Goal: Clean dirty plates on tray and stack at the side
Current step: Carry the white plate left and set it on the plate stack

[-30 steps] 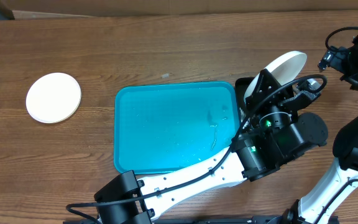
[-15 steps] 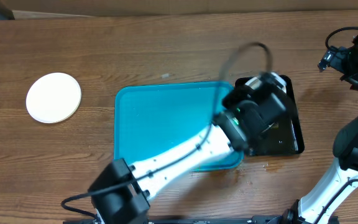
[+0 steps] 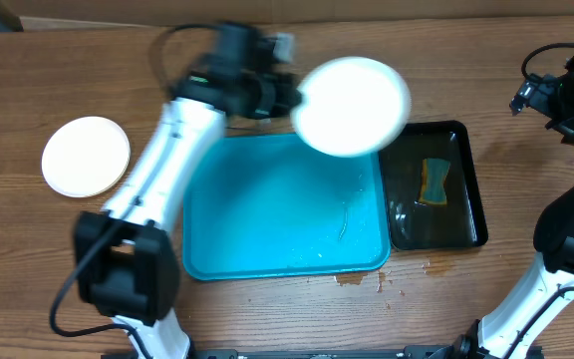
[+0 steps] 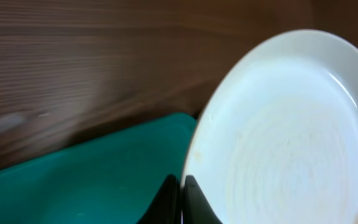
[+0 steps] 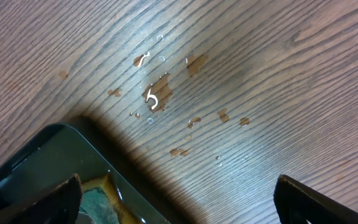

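Note:
My left gripper [image 3: 285,95] is shut on the rim of a plain white plate [image 3: 351,106] and holds it in the air over the far right corner of the turquoise tray [image 3: 267,214]. In the left wrist view the plate [image 4: 291,137] fills the right side, pinched between my fingers [image 4: 181,199], with the tray [image 4: 79,174] below. Another white plate [image 3: 86,156] lies on the table at the far left. My right gripper [image 5: 179,199] is open and empty, high at the right edge, over the table by the black tray's corner.
A narrow black tray [image 3: 434,189] with water and a yellow-green sponge [image 3: 431,180] sits right of the turquoise tray; it also shows in the right wrist view [image 5: 48,162]. Brown drips [image 5: 157,93] spot the wood near it. Water streaks lie on the turquoise tray.
My left arm has swung from the black tray at the right up and to the left, carrying the white plate to above the tray's far edge. The right arm has not moved.

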Controlling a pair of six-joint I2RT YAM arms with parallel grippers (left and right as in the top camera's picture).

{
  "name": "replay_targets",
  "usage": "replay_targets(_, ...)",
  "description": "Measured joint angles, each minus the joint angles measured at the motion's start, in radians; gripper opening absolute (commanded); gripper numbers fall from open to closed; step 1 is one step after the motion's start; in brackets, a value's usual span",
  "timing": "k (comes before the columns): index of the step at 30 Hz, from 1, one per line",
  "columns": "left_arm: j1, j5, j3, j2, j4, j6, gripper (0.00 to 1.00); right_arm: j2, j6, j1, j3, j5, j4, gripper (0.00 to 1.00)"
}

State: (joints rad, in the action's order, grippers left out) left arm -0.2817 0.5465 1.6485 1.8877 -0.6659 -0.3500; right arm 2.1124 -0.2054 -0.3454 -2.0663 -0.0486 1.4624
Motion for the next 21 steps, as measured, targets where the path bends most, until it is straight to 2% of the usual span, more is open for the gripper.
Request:
replay_targets(4, 0.252, 0.05, 0.003, 0.0, -0.157, -0.016, 0.04, 0.0, 0.0, 0.0, 0.0, 0.0, 0.001, 1.0)
replay_targets(11, 0.648, -0.014, 0.005, 0.0, -0.359, -0.018, 0.04, 0.0, 0.0, 0.0, 0.0, -0.001, 0.001, 1.0)
replay_targets(16, 0.888, -0.077, 0.005, 0.0, -0.393, -0.018, 0.04, 0.0, 0.0, 0.0, 0.0, -0.001, 0.0, 1.0)
replay_targets(21, 1.034, -0.164, 0.005, 0.0, -0.392, -0.022, 0.04, 0.0, 0.0, 0.0, 0.0, 0.0, 0.0, 1.0)
